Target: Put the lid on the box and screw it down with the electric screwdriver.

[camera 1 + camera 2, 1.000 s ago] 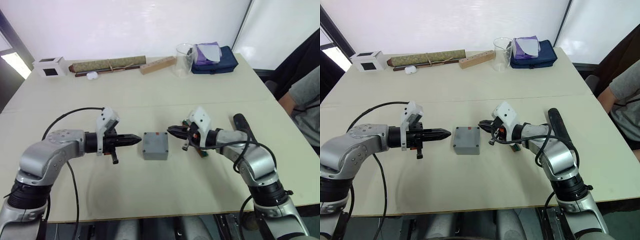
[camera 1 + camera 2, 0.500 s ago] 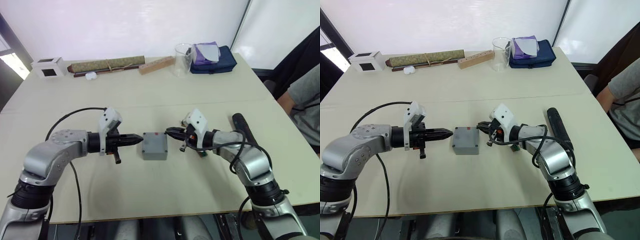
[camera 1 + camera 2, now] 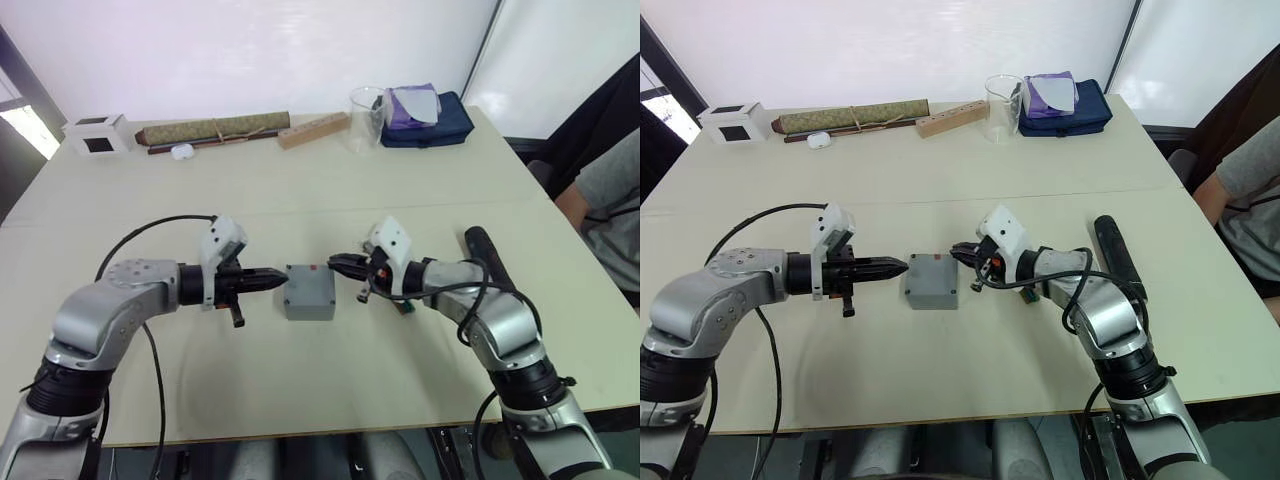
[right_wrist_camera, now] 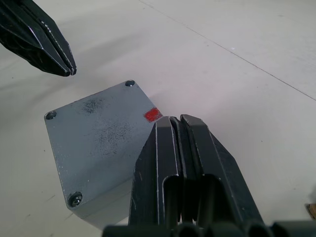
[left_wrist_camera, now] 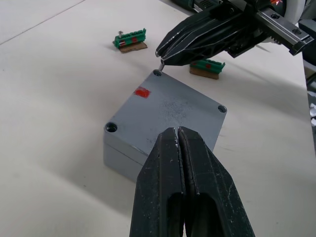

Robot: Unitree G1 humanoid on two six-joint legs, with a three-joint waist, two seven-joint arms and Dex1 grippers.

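Pale desk (image 3: 330,380) carrying everything. Sitting between both sets of jaws: box (image 3: 310,291) with lid (image 5: 168,111) already on. Closing in from either side, left gripper (image 3: 277,280) and right gripper (image 3: 335,264), both pressed together, the left empty, the right holding a small screw at the lid's corner. Lying beyond the right jaws: electric screwdriver (image 3: 482,251), untouched. Risking a shove that slides the unscrewed lid askew.

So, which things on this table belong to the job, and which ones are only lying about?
For the job: lid, already sitting on the box; electric screwdriver; green terminal blocks, as stands for the screws.
Lying about: white cube, rolled mat, wooden block, beaker, blue pouch.
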